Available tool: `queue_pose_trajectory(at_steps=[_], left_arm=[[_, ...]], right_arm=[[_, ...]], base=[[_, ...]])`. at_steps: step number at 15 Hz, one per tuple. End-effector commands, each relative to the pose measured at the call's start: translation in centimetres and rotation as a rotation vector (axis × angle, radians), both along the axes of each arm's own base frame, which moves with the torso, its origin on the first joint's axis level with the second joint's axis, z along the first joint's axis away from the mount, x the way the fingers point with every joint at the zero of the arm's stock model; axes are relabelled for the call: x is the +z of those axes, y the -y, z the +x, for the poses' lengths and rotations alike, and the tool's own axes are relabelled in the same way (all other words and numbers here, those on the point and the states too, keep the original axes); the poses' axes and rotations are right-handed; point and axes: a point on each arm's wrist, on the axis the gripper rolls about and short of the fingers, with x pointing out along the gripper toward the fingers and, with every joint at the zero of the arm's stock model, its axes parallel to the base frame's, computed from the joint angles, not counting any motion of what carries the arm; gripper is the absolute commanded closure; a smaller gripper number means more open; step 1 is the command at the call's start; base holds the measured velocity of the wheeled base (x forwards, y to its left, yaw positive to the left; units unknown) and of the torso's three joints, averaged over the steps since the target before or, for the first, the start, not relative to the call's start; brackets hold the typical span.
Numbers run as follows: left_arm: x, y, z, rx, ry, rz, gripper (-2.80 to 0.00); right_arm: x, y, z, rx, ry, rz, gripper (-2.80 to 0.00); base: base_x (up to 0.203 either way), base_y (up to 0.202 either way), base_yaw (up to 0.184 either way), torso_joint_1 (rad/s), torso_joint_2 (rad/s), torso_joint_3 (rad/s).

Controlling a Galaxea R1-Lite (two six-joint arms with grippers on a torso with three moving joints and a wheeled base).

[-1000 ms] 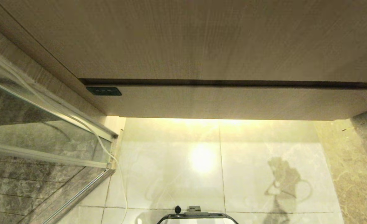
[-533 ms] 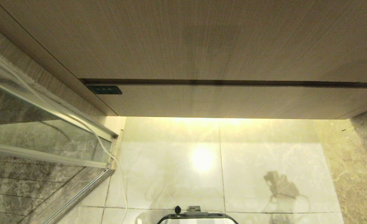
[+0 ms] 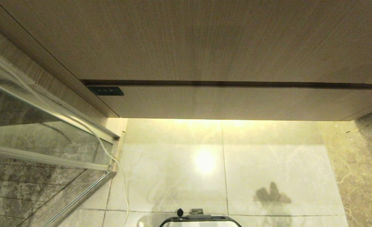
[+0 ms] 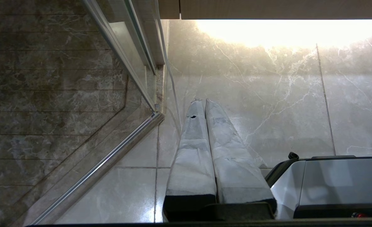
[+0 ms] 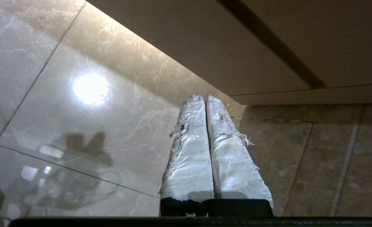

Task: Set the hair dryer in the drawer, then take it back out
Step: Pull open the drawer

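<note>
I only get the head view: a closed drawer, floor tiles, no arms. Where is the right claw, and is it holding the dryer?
Observer: The right claw is shut with nothing between its fingers. It hangs over the floor tiles near the right end of the drawer.
Operator: And the left one?
Observer: The left claw is shut and empty too. It points down at the floor beside the glass door's metal frame.
Operator: Any sign of the hair dryer in either wrist view?
Observer: No, neither wrist view shows it.
</note>
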Motion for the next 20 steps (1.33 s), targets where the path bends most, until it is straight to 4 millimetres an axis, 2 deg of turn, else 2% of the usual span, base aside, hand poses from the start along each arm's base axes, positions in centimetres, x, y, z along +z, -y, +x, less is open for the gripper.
queue_pose_trajectory(at_steps=[1,3,6,10,14,20], left_arm=[[0.0,0.0,0.0,0.001,0.000,0.000,0.00],[0.0,0.0,0.0,0.001,0.000,0.000,0.00],[0.0,0.0,0.0,0.000,0.000,0.000,0.00],[0.0,0.0,0.0,0.001,0.000,0.000,0.00],[0.0,0.0,0.0,0.000,0.000,0.000,0.00],[0.0,0.0,0.0,0.000,-0.001,0.000,0.00]], right_arm=[[0.4,-1.6,-4.5,0.012,0.083,-0.060,0.00],[-0.3,-2.2,-6.4,-0.002,0.046,-0.053,0.00],[-0.4,-3.0,-8.5,-0.015,0.117,-0.081,0.00],[-0.4,-3.4,-9.8,-0.002,0.176,-0.108,0.00],[0.1,-3.1,-9.2,0.058,0.121,-0.086,0.00],[1.4,-2.3,-4.1,0.224,-0.063,0.050,0.00]], base=[[0.000,0.000,0.000,0.000,0.00,0.000],[0.000,0.000,0.000,0.000,0.00,0.000],[0.000,0.000,0.000,0.000,0.00,0.000],[0.000,0.000,0.000,0.000,0.00,0.000],[0.000,0.000,0.000,0.000,0.00,0.000],[0.000,0.000,0.000,0.000,0.00,0.000]])
